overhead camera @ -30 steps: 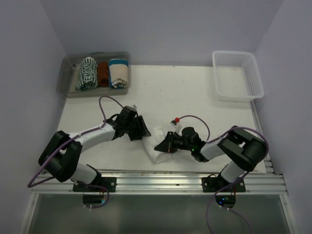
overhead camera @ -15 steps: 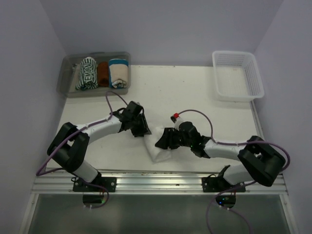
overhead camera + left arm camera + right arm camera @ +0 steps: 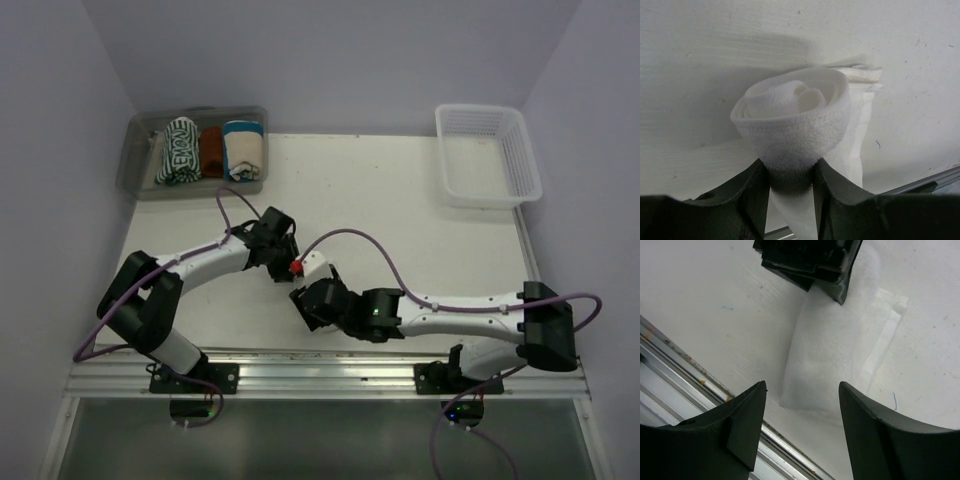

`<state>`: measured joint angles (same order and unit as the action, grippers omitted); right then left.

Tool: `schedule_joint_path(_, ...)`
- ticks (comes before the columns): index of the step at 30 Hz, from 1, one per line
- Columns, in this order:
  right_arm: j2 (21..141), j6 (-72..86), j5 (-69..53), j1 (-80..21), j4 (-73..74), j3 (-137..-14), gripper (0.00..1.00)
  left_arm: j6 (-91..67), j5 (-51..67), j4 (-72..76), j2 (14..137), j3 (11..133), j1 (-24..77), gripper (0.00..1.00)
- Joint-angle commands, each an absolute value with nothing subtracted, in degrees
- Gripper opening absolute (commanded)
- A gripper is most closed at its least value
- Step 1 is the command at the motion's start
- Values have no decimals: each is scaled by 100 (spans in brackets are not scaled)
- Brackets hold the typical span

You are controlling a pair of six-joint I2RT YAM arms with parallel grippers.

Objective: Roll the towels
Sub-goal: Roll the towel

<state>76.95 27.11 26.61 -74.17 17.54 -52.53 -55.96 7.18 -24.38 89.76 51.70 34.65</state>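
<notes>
The white towel (image 3: 792,115) is partly rolled. My left gripper (image 3: 790,167) is shut on the near side of the roll, and the flat tail (image 3: 855,145) trails beneath and to the right. In the right wrist view the flat tail (image 3: 832,350) lies on the table, with my left gripper (image 3: 807,260) at its far end. My right gripper (image 3: 802,385) hovers open over the tail's near end, touching nothing. From above, both grippers, left (image 3: 285,262) and right (image 3: 305,300), cover the white towel. The green-and-white striped towel (image 3: 178,150) sits rolled in the clear bin (image 3: 140,182).
The bin also holds a rust-brown towel (image 3: 211,150) and a cream towel with a teal band (image 3: 243,150). A white basket (image 3: 487,155) stands at the back right. The metal rail (image 3: 690,370) at the table's near edge runs close to the towel's end.
My right gripper has opened, and it has risen above the towel's near end. My left gripper has closed tighter on the roll and shifted slightly right.
</notes>
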Motion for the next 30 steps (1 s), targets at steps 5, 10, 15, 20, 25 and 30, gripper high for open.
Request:
schedule_joint_path(5, 8893, 2013, 4490, -8279, 2812, -6266, 64, -5607, 554, -2777, 8886, 5361, 3498, 40)
schedule_joint_path(10, 9369, 2083, 4623, -8350, 2804, -6337, 67, -5616, 554, -2786, 8851, 5370, 3498, 40)
schedule_joint_path(15, 9868, 2478, 4614, -8332, 2882, -6293, 72, -5555, 607, -2777, 8842, 5405, 3498, 43)
schedule_joint_path(20, 10002, 3163, 4614, -8332, 2979, -6153, 42, -5555, 615, -2777, 8772, 5405, 3498, 57)
schedule_joint_path(25, 9818, 3725, 4597, -8332, 3051, -5951, 3, -5432, 686, -2829, 8806, 5537, 3498, 75)
schedule_joint_path(30, 9335, 3902, 4166, -8174, 2479, -5318, 0, -5379, 528, -2944, 8570, 5660, 3419, 80)
